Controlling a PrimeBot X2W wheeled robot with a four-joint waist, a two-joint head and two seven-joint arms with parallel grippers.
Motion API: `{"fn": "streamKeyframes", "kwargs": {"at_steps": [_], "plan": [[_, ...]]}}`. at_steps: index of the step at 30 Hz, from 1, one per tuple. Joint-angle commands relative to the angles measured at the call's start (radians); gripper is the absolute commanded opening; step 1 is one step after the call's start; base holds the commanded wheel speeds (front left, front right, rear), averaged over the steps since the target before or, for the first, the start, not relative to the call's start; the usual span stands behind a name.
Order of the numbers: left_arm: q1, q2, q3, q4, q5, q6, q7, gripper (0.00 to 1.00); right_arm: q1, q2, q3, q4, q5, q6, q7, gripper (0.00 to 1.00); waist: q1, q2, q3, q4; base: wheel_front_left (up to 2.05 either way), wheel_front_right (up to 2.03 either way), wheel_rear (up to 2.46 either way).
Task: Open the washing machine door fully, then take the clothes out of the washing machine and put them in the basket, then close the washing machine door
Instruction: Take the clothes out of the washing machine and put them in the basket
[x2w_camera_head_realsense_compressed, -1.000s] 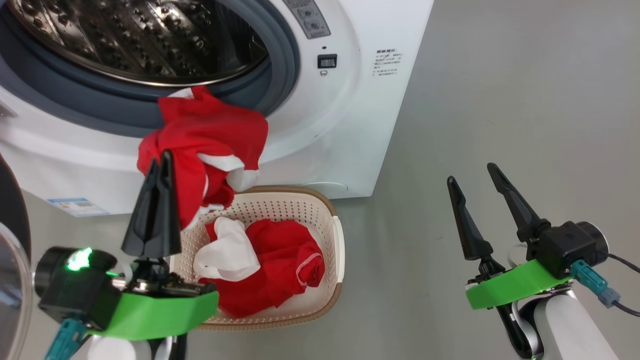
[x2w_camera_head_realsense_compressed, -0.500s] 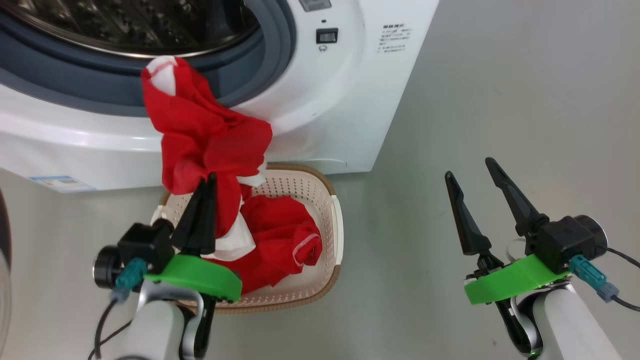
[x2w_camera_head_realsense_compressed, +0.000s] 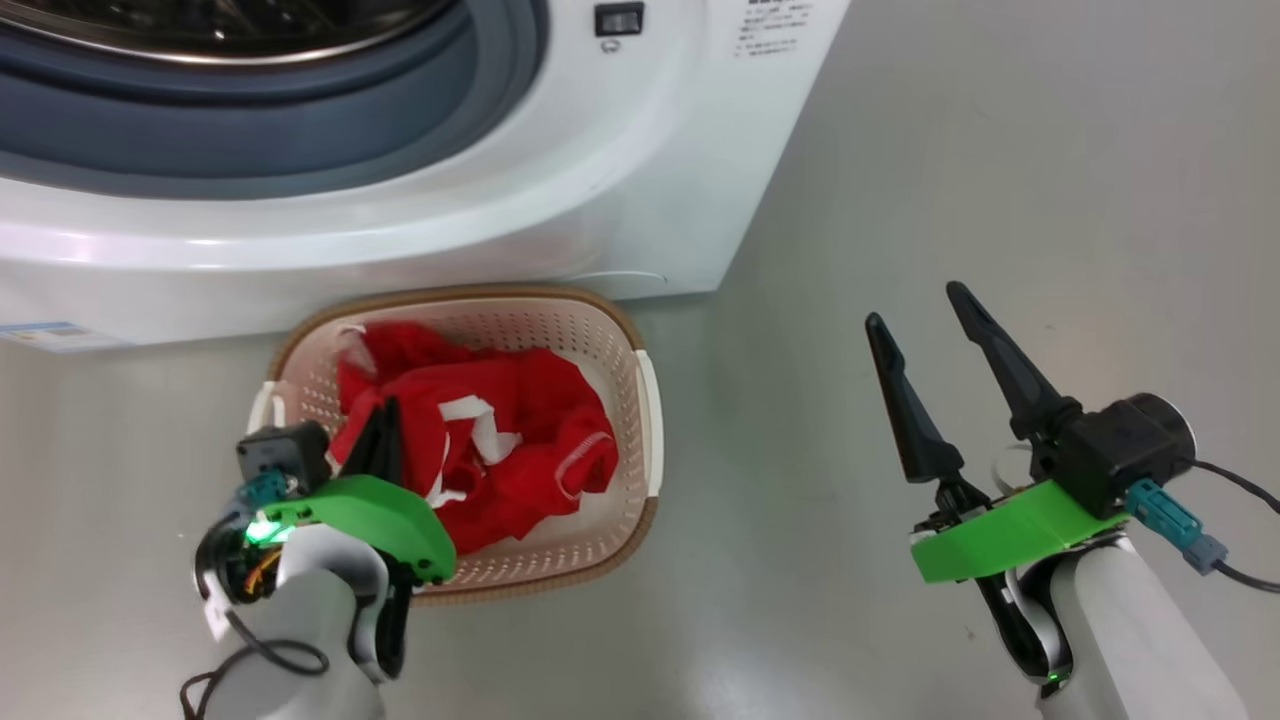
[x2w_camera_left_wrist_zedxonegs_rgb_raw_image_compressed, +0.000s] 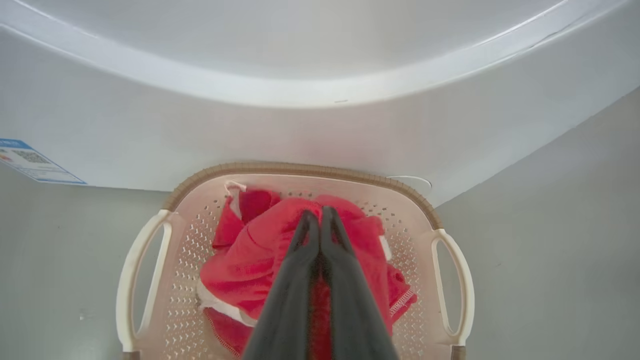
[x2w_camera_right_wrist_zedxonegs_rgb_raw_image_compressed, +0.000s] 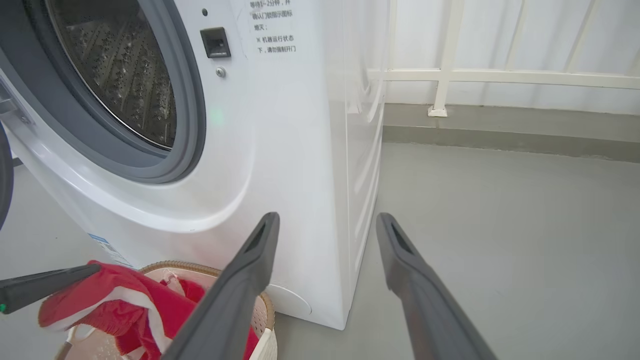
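Note:
The washing machine (x2w_camera_head_realsense_compressed: 560, 200) stands open, its steel drum (x2w_camera_right_wrist_zedxonegs_rgb_raw_image_compressed: 120, 75) bare behind the grey seal (x2w_camera_head_realsense_compressed: 300, 130). A dark edge of the washing machine door (x2w_camera_right_wrist_zedxonegs_rgb_raw_image_compressed: 3, 175) shows at the far left of the right wrist view. On the floor in front sits the basket (x2w_camera_head_realsense_compressed: 640, 400), holding red and white clothes (x2w_camera_head_realsense_compressed: 520, 440). My left gripper (x2w_camera_head_realsense_compressed: 388, 405) is over the basket's left side, shut on a fold of the clothes (x2w_camera_left_wrist_zedxonegs_rgb_raw_image_compressed: 250, 255). That fold is lifted a little above the rim (x2w_camera_left_wrist_zedxonegs_rgb_raw_image_compressed: 300, 167). My right gripper (x2w_camera_head_realsense_compressed: 915, 304) hangs open over the floor to the right, holding nothing.
Bare grey floor (x2w_camera_head_realsense_compressed: 1000, 150) spreads right of the machine and the basket. A white railing (x2w_camera_right_wrist_zedxonegs_rgb_raw_image_compressed: 500, 77) and a low kerb close off the far side. A blue sticker (x2w_camera_head_realsense_compressed: 50, 335) marks the machine's lower front.
My left gripper has carried the red garment from the machine's opening down into the basket. The head camera has tilted downward. The right gripper has stayed open and moved a little lower.

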Motion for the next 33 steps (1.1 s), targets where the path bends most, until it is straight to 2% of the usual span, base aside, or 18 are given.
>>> {"fn": "streamKeyframes", "kwargs": {"at_steps": [1, 6, 10, 18, 19, 20, 21, 22, 23, 33], "plan": [[-0.017, 0.019, 0.018, 0.011, -0.01, -0.001, -0.011, 0.0, -0.011, -0.002, 0.025, -0.019, 0.012, 0.005, -0.006, 1.0, 0.0, 0.0, 0.021, -0.02, 0.0, 0.0, 0.0], [-0.093, 0.019, -0.001, 0.174, -0.085, -0.043, -0.003, 0.0, -0.028, -0.005, 0.029, -0.011, 0.027, 0.005, -0.006, 1.0, 0.0, 0.0, 0.053, -0.043, 0.0, 0.0, 0.0], [-0.151, 0.019, -0.03, 0.284, -0.106, -0.067, 0.05, 0.0, -0.037, -0.003, 0.033, -0.004, 0.033, 0.005, -0.006, 1.0, 0.0, 0.0, 0.077, -0.063, 0.0, 0.0, 0.0], [-0.192, 0.04, -0.053, 0.363, -0.098, -0.059, 0.095, 0.0, -0.052, 0.009, 0.033, -0.004, 0.047, 0.005, -0.006, 1.0, 0.0, 0.0, 0.112, -0.099, 0.0, 0.0, 0.0], [-0.193, 0.043, -0.054, 0.366, -0.099, -0.06, 0.097, 0.26, -0.053, 0.01, 0.032, -0.004, 0.048, 0.005, -0.006, 1.0, 0.0, 0.0, 0.115, -0.102, 0.0, 0.0, 0.0], [-0.193, 0.045, -0.055, 0.369, -0.1, -0.063, 0.101, 0.46, -0.054, 0.011, 0.031, -0.004, 0.048, 0.005, -0.006, 1.0, 0.0, 0.0, 0.116, -0.103, 0.0, 0.0, 0.0], [-0.194, 0.048, -0.06, 0.371, -0.096, -0.063, 0.098, 0.79, -0.055, 0.012, 0.03, -0.003, 0.049, 0.005, -0.006, 1.0, 0.0, 0.0, 0.117, -0.103, 0.0, 0.0, 0.0], [-0.194, 0.048, -0.06, 0.371, -0.096, -0.063, 0.098, 0.79, -0.055, 0.012, 0.03, -0.003, 0.049, 0.005, -0.006, 1.0, 0.0, 0.0, 0.117, -0.103, 0.0, 0.0, 0.0], [-0.196, 0.051, -0.063, 0.372, -0.094, -0.062, 0.09, 1.0, -0.055, 0.013, 0.028, -0.002, 0.049, 0.005, -0.006, 1.0, 0.0, 0.0, 0.117, -0.102, 0.0, 0.0, 0.0], [-0.186, 0.046, -0.063, 0.378, -0.111, -0.091, 0.032, 1.0, -0.051, 0.018, 0.013, 0.007, 0.039, 0.005, -0.006, 1.0, 0.0, 0.0, 0.067, -0.062, 0.0, 0.0, 0.0]]}}
